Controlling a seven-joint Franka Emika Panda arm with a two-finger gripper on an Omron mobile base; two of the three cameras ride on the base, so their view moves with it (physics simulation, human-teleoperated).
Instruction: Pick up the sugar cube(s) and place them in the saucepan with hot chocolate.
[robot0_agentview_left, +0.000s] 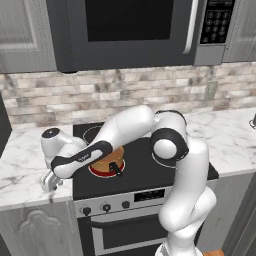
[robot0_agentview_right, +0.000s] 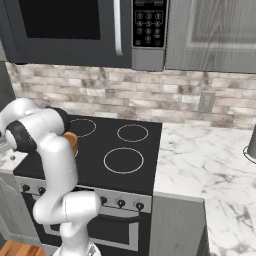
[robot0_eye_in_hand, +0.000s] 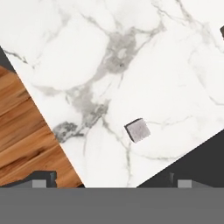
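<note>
We judge the cube (robot0_eye_in_hand: 137, 130) light, rigid, crumbly; our gripper (robot0_eye_in_hand: 109, 180), jaws apart, should pinch opposite flat faces just off centre, towards four o'clock.

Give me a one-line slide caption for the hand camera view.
Open gripper hovering above a greyish sugar cube on the white marble counter, near the counter's edge over the wood floor.

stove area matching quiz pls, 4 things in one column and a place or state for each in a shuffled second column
Things:
1. sugar cube
2. saucepan
3. gripper
4. microwave

Places or states:
A. mounted above the stove
B. open, hovering over the marble counter
C. on the stove's front left burner
D. lying on the marble counter left of the stove

Pairs: 1-D, 2-C, 3-B, 4-A
</note>
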